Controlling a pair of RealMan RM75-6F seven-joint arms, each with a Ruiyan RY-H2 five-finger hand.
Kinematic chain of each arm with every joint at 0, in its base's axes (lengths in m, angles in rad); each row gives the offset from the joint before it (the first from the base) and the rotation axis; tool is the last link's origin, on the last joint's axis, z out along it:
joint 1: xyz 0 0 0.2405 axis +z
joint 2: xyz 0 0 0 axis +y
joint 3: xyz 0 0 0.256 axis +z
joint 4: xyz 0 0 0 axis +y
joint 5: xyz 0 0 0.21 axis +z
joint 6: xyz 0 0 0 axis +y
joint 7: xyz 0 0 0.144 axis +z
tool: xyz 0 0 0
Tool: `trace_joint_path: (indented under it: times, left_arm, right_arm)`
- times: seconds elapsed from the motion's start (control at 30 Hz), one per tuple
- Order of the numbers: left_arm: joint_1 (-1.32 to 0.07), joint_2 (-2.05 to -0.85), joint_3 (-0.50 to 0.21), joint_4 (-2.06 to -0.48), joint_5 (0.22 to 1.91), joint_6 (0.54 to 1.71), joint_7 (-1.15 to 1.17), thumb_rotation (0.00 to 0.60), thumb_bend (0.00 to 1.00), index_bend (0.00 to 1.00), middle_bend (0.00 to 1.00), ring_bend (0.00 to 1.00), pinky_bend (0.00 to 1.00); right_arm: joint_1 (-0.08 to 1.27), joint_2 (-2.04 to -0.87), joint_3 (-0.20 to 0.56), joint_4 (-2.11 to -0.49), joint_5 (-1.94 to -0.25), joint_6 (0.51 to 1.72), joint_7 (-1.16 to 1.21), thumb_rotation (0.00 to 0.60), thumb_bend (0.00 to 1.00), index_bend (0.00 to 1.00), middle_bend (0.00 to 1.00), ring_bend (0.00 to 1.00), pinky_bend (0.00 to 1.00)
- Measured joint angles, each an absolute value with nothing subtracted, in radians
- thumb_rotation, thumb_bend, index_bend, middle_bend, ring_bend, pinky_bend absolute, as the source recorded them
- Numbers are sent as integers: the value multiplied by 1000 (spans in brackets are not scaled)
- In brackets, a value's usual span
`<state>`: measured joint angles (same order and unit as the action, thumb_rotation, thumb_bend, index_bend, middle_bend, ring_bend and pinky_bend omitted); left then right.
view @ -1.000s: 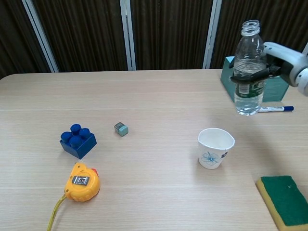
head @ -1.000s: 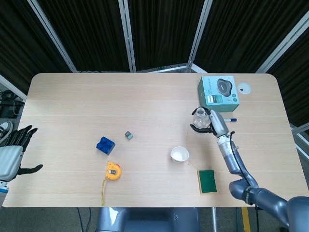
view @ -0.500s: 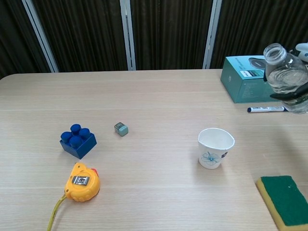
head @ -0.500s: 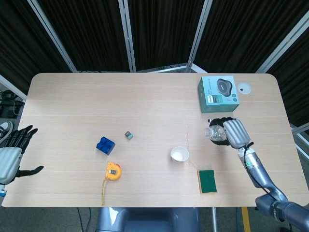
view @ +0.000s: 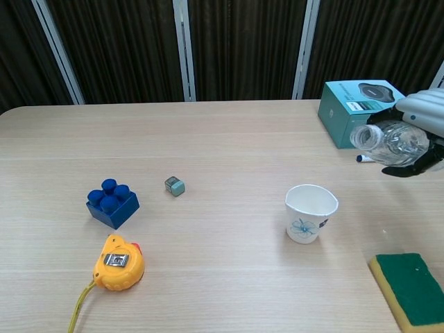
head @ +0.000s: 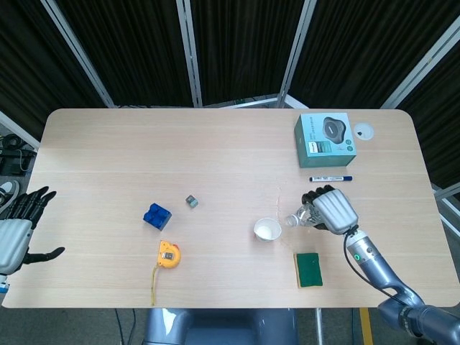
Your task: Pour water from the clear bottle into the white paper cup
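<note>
My right hand (head: pixel 331 209) (view: pixel 424 118) grips the clear bottle (head: pixel 303 215) (view: pixel 388 141) above the table. The bottle lies tilted nearly on its side, its open mouth pointing left toward the white paper cup (head: pixel 267 230) (view: pixel 311 212). The mouth is up and to the right of the cup's rim, apart from it. No stream of water shows. The cup stands upright on the table with a blue flower print. My left hand (head: pixel 18 230) hangs off the table's left edge, fingers spread, holding nothing; the chest view does not show it.
A green sponge (head: pixel 309 269) (view: pixel 414 286) lies right of the cup. A teal box (head: pixel 325 139) (view: pixel 355 109) and a blue marker (head: pixel 330 178) sit behind the bottle. A blue brick (head: pixel 157 215) (view: pixel 112 202), small grey cube (head: pixel 191 201) (view: pixel 175 185) and yellow tape measure (head: pixel 168 254) (view: pixel 120 261) lie to the left.
My right hand has come lower and nearer the cup while tipping the bottle from upright to almost sideways, mouth toward the cup. The left hand has stayed still.
</note>
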<state>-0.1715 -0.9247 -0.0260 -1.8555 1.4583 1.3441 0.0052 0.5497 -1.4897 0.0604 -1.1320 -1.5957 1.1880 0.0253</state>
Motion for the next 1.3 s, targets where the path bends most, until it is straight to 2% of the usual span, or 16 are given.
trace_joint_path:
  times: [0.43, 1.3]
  left_arm:
    - [-176, -929, -29, -1848, 1439, 1331, 13, 600, 0, 0, 0, 0, 0]
    - [-178, -930, -31, -1846, 1431, 1327, 13, 600, 0, 0, 0, 0, 0]
  right_arm:
    - [575, -1532, 91, -1146, -1500, 1091, -169, 600, 534, 473, 609, 537, 475]
    - [581, -1571, 100, -1163, -1458, 1103, -426, 600, 534, 481, 618, 545, 479]
